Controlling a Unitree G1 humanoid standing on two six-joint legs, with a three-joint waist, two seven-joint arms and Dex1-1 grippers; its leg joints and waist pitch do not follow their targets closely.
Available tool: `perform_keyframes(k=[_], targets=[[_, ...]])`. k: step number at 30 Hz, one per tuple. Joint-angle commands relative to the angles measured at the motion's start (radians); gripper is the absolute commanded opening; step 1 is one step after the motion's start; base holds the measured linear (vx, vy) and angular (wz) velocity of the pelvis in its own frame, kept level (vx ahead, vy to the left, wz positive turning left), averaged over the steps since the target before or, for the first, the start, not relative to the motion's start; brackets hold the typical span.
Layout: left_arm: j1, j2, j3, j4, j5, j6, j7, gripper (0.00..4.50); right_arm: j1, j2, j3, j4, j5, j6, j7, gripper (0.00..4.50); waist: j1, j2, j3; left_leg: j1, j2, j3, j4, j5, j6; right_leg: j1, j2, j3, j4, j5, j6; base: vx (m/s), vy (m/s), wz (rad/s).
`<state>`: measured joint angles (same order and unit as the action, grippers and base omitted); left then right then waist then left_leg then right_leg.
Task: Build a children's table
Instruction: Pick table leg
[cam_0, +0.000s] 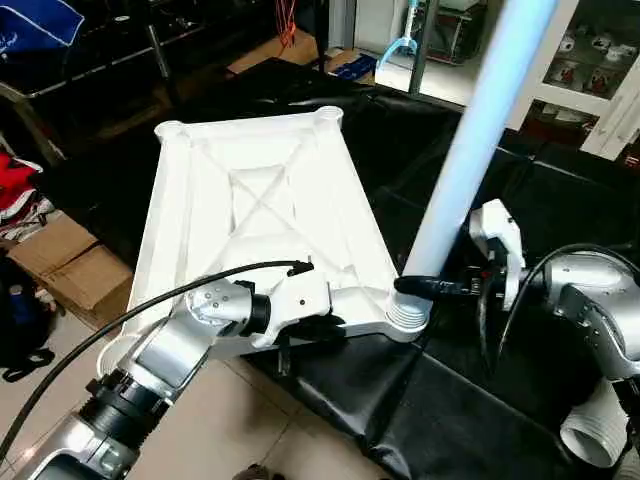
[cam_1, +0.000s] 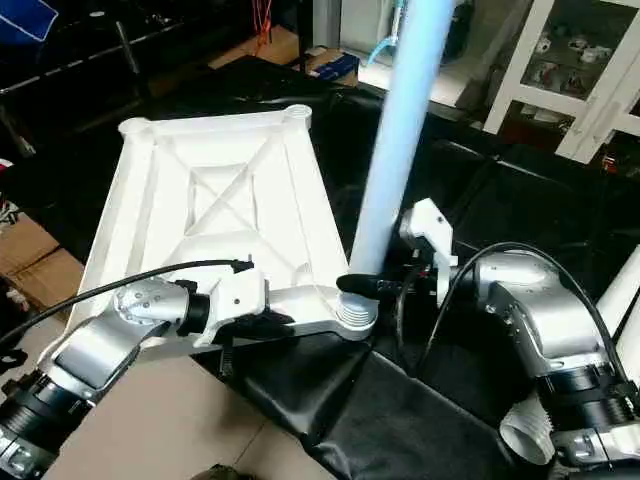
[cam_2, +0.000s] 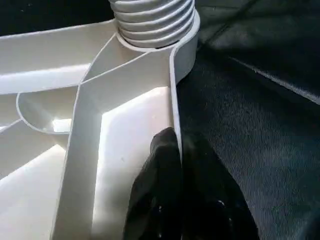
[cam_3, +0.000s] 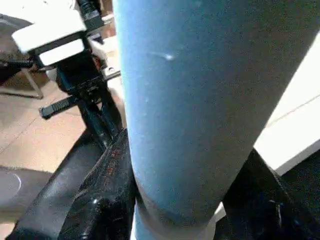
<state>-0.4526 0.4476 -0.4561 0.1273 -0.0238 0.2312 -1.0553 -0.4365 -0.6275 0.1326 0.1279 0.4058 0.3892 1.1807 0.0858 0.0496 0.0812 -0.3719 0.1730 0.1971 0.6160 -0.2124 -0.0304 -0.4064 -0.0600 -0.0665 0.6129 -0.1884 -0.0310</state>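
Here, the left gripper (cam_2: 177, 165) pinches the tabletop (cam_0: 250, 200) rim; the right gripper (cam_0: 425, 287) clasps the upright leg (cam_0: 470, 150) just above its corner socket (cam_0: 405, 318).

The left arm (cam_0: 150, 365) reaches forward, its left gripper (cam_2: 177, 150) pinched onto the tabletop (cam_0: 250, 200) rim. The right gripper (cam_0: 425, 287) clasps the upright leg (cam_0: 470, 150) just above the tabletop's near corner.

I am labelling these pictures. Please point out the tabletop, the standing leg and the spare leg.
tabletop (cam_0: 200, 215): left eye view, ribbed underside.
standing leg (cam_0: 470, 140): left eye view, mid tube.
spare leg (cam_0: 592, 432): left eye view, open end.
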Motion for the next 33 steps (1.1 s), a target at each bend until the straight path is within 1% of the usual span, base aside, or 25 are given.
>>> perform_keyframes(k=[1, 2, 6, 7, 8, 9, 10, 11, 14, 15, 16, 18, 19, 20, 21, 22, 23, 24, 25, 26, 27, 28, 30, 31, 33], targets=[[-0.047, -0.01, 0.002, -0.056, -0.026, -0.054, -0.039, 0.0, -0.011, 0.0, 0.045, 0.02, -0.048, 0.012, 0.011, 1.84, -0.011, -0.003, -0.069, 0.015, 0.067, -0.034, -0.068, -0.069, 0.099, 0.055, -0.086, 0.056, -0.058, -0.05, -0.27, 0.0, 0.0, 0.0], [-0.045, -0.01, 0.002, -0.057, -0.026, -0.052, -0.039, 0.0, -0.019, 0.002, 0.055, 0.03, -0.056, 0.01, 0.015, 1.84, -0.011, -0.002, -0.068, 0.014, 0.067, -0.034, -0.069, -0.07, 0.099, 0.054, -0.087, 0.056, -0.059, -0.053, -0.269, 0.0, 0.0, 0.0], [-0.033, -0.015, -0.003, -0.066, -0.024, -0.047, -0.035, 0.0, -0.057, 0.008, 0.099, 0.077, -0.083, 0.013, 0.05, 1.84, -0.016, -0.008, -0.067, 0.013, 0.067, -0.032, -0.068, -0.064, 0.105, 0.055, -0.087, 0.057, -0.058, -0.045, -0.274, 0.0, 0.0, 0.0], [-0.031, -0.015, -0.003, -0.068, -0.023, -0.047, -0.035, 0.0, -0.061, 0.007, 0.105, 0.081, -0.088, 0.011, 0.056, 1.84, -0.016, -0.007, -0.067, 0.013, 0.067, -0.033, -0.068, -0.063, 0.105, 0.055, -0.087, 0.057, -0.057, -0.047, -0.275, 0.0, 0.0, 0.0], [-0.03, -0.016, -0.003, -0.068, -0.022, -0.047, -0.035, 0.0, -0.067, 0.008, 0.109, 0.089, -0.091, 0.008, 0.057, 1.84, -0.017, -0.01, -0.065, 0.012, 0.068, -0.032, -0.069, -0.064, 0.107, 0.054, -0.088, 0.057, -0.06, -0.054, -0.272, 0.0, 0.0, 0.0], [-0.027, -0.015, -0.003, -0.071, -0.021, -0.046, -0.035, 0.0, -0.075, 0.009, 0.115, 0.096, -0.091, 0.013, 0.065, 1.84, -0.017, -0.013, -0.066, 0.014, 0.068, -0.032, -0.069, -0.066, 0.107, 0.054, -0.088, 0.058, -0.059, -0.062, -0.271, 0.0, 0.0, 0.0], [-0.025, -0.015, -0.003, -0.073, -0.02, -0.045, -0.034, 0.0, -0.081, 0.01, 0.119, 0.102, -0.091, 0.015, 0.069, 1.84, -0.017, -0.011, -0.065, 0.014, 0.068, -0.033, -0.069, -0.063, 0.108, 0.054, -0.089, 0.058, -0.059, -0.069, -0.271, 0.0, 0.0, 0.0], [-0.023, -0.015, -0.003, -0.073, -0.019, -0.044, -0.033, 0.0, -0.086, 0.013, 0.121, 0.11, -0.095, 0.013, 0.069, 1.84, -0.017, -0.011, -0.065, 0.014, 0.068, -0.033, -0.069, -0.063, 0.108, 0.054, -0.089, 0.058, -0.059, -0.069, -0.271, 0.0, 0.0, 0.0], [-0.02, -0.015, -0.002, -0.075, -0.014, -0.04, -0.027, 0.0, -0.094, 0.023, 0.125, 0.128, -0.104, 0.008, 0.07, 1.84, -0.018, -0.013, -0.064, 0.014, 0.068, -0.032, -0.069, -0.063, 0.107, 0.052, -0.089, 0.059, -0.06, -0.08, -0.267, 0.0, 0.0, 0.0], [-0.019, -0.016, -0.002, -0.075, -0.012, -0.039, -0.024, 0.0, -0.092, 0.026, 0.125, 0.132, -0.106, 0.006, 0.067, 1.84, -0.018, -0.016, -0.064, 0.014, 0.068, -0.031, -0.07, -0.065, 0.106, 0.053, -0.09, 0.058, -0.061, -0.086, -0.266, 0.0, 0.0, 0.0], [-0.019, -0.016, -0.001, -0.076, -0.01, -0.039, -0.02, 0.0, -0.086, 0.033, 0.12, 0.135, -0.105, 0.0, 0.056, 1.84, -0.018, -0.016, -0.064, 0.014, 0.068, -0.032, -0.07, -0.065, 0.106, 0.053, -0.089, 0.058, -0.061, -0.09, -0.264, 0.0, 0.0, 0.0], [-0.019, -0.017, -0.001, -0.076, -0.009, -0.038, -0.018, 0.0, -0.081, 0.041, 0.111, 0.139, -0.105, -0.007, 0.043, 1.84, -0.019, -0.015, -0.063, 0.015, 0.068, -0.032, -0.071, -0.072, 0.102, 0.051, -0.089, 0.058, -0.063, -0.103, -0.261, 0.0, 0.0, 0.0], [-0.019, -0.017, 0.001, -0.076, -0.009, -0.038, -0.015, 0.0, -0.074, 0.053, 0.095, 0.144, -0.101, -0.013, 0.02, 1.84, -0.019, -0.017, -0.062, 0.015, 0.068, -0.031, -0.072, -0.078, 0.099, 0.051, -0.09, 0.059, -0.065, -0.112, -0.259, 0.0, 0.0, 0.0], [-0.018, -0.018, 0.004, -0.078, -0.008, -0.037, -0.009, 0.0, -0.06, 0.077, 0.053, 0.154, -0.087, -0.022, -0.033, 1.84, -0.019, -0.017, -0.061, 0.015, 0.068, -0.031, -0.072, -0.082, 0.097, 0.05, -0.091, 0.06, -0.066, -0.121, -0.258, 0.0, 0.0, 0.0], [-0.018, -0.018, 0.004, -0.078, -0.008, -0.037, -0.009, 0.0, -0.059, 0.078, 0.052, 0.155, -0.086, -0.022, -0.035, 1.84, -0.021, -0.015, -0.061, 0.015, 0.069, -0.031, -0.073, -0.086, 0.091, 0.049, -0.092, 0.061, -0.068, -0.129, -0.254, 0.0, 0.0, 0.0], [-0.018, -0.018, 0.005, -0.078, -0.007, -0.037, -0.008, 0.0, -0.056, 0.082, 0.044, 0.157, -0.083, -0.023, -0.044, 1.84, -0.023, -0.015, -0.06, 0.017, 0.069, -0.033, -0.076, -0.097, 0.082, 0.05, -0.09, 0.058, -0.068, -0.139, -0.253, 0.0, 0.0, 0.0], [-0.017, -0.018, 0.006, -0.079, -0.007, -0.036, -0.006, 0.0, -0.037, 0.09, 0.015, 0.161, -0.068, -0.026, -0.07, 1.84, -0.023, -0.013, -0.059, 0.021, 0.07, -0.031, -0.076, -0.112, 0.075, 0.046, -0.09, 0.061, -0.073, -0.148, -0.251, 0.0, 0.0, 0.0], [-0.017, -0.018, 0.007, -0.079, -0.007, -0.036, -0.005, 0.0, -0.031, 0.091, 0.008, 0.161, -0.065, -0.027, -0.074, 1.84, -0.025, -0.013, -0.059, 0.022, 0.069, -0.032, -0.077, -0.118, 0.071, 0.047, -0.089, 0.06, -0.071, -0.148, -0.253, 0.0, 0.0, 0.0], [-0.016, -0.017, 0.009, -0.08, -0.008, -0.036, -0.004, 0.0, -0.006, 0.094, -0.017, 0.163, -0.058, -0.035, -0.093, 1.84, -0.026, -0.012, -0.059, 0.02, 0.07, -0.032, -0.078, -0.12, 0.068, 0.048, -0.089, 0.06, -0.073, -0.141, -0.251, 0.0, 0.0, 0.0], [-0.016, -0.017, 0.009, -0.08, -0.008, -0.036, -0.003, 0.0, 0.004, 0.096, -0.029, 0.166, -0.055, -0.041, -0.105, 1.84, -0.028, -0.013, -0.059, 0.021, 0.07, -0.032, -0.078, -0.121, 0.068, 0.049, -0.09, 0.061, -0.072, -0.138, -0.251, 0.0, 0.0, 0.0], [-0.016, -0.017, 0.009, -0.08, -0.009, -0.036, -0.003, 0.0, 0.012, 0.099, -0.04, 0.169, -0.053, -0.046, -0.115, 1.84, -0.03, -0.011, -0.06, 0.017, 0.069, -0.033, -0.079, -0.118, 0.068, 0.052, -0.09, 0.06, -0.07, -0.127, -0.253, 0.0, 0.0, 0.0], [-0.016, -0.019, 0.009, -0.081, -0.009, -0.035, -0.003, 0.0, 0.026, 0.106, -0.063, 0.174, -0.046, -0.055, -0.133, 1.84, -0.032, -0.012, -0.059, 0.016, 0.068, -0.034, -0.08, -0.118, 0.068, 0.053, -0.089, 0.059, -0.07, -0.125, -0.254, 0.0, 0.0, 0.0], [-0.016, -0.021, 0.007, -0.082, -0.009, -0.035, -0.002, 0.0, 0.047, 0.113, -0.091, 0.177, -0.044, -0.07, -0.156, 1.84, -0.035, -0.012, -0.06, 0.015, 0.067, -0.033, -0.078, -0.121, 0.07, 0.054, -0.092, 0.061, -0.071, -0.122, -0.256, 0.0, 0.0, 0.0], [-0.017, -0.022, 0.007, -0.082, -0.009, -0.035, -0.002, 0.0, 0.049, 0.114, -0.094, 0.176, -0.045, -0.071, -0.158, 1.84, -0.036, -0.012, -0.059, 0.014, 0.066, -0.033, -0.078, -0.121, 0.073, 0.054, -0.091, 0.06, -0.072, -0.126, -0.256, 0.0, 0.0, 0.0], [-0.017, -0.024, 0.006, -0.079, -0.006, -0.037, 0.0, 0.0, 0.083, 0.112, -0.119, 0.158, -0.034, -0.073, -0.169, 1.84, -0.037, -0.013, -0.059, 0.014, 0.067, -0.033, -0.079, -0.118, 0.077, 0.054, -0.091, 0.06, -0.074, -0.131, -0.252, 0.0, 0.0, 0.0]])
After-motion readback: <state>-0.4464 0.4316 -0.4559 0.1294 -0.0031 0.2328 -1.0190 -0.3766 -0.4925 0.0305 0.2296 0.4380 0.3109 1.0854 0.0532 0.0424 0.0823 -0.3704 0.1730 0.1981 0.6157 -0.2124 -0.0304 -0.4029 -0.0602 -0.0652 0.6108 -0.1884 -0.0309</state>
